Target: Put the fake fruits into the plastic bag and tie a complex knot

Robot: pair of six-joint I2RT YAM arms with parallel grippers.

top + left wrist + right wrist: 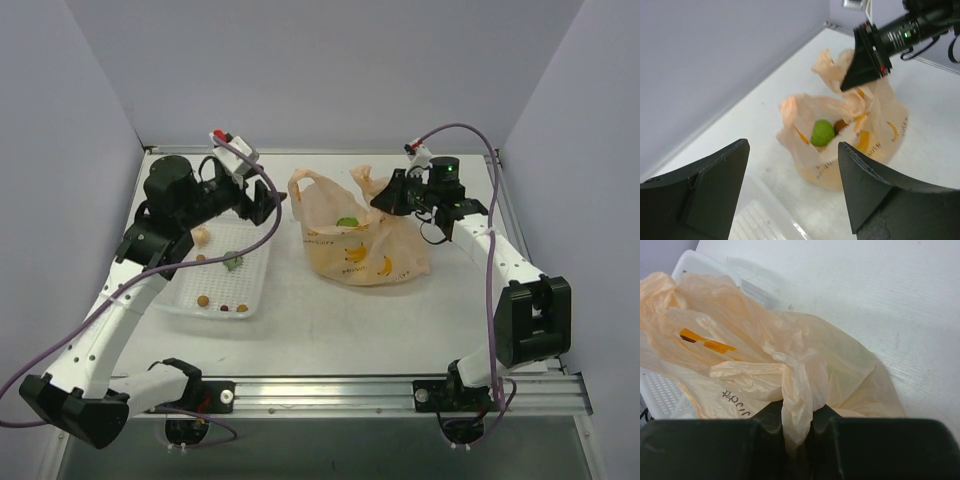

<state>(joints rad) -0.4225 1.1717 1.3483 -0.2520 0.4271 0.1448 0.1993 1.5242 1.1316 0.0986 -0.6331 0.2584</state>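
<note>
Right gripper [799, 434] on bag [840, 365], mouth upward

Most likely a robotics lab test cell: plain pale walls [320, 60] box in a white table [350, 320] on three sides, an aluminium rail [330, 390] (arm bases [465, 392] bolted on) lines the near edge, and purple cables [462, 125] trail about.

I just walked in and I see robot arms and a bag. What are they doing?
Two robot arms are packing toy fruit into a plastic bag. The right claw pinches one bag handle and holds it up. The left claw is open and empty, hovering over the white mesh tray beside the bag. A green toy fruit already sits inside the bag. An onion, broccoli and small round bits lie in the tray.
</note>
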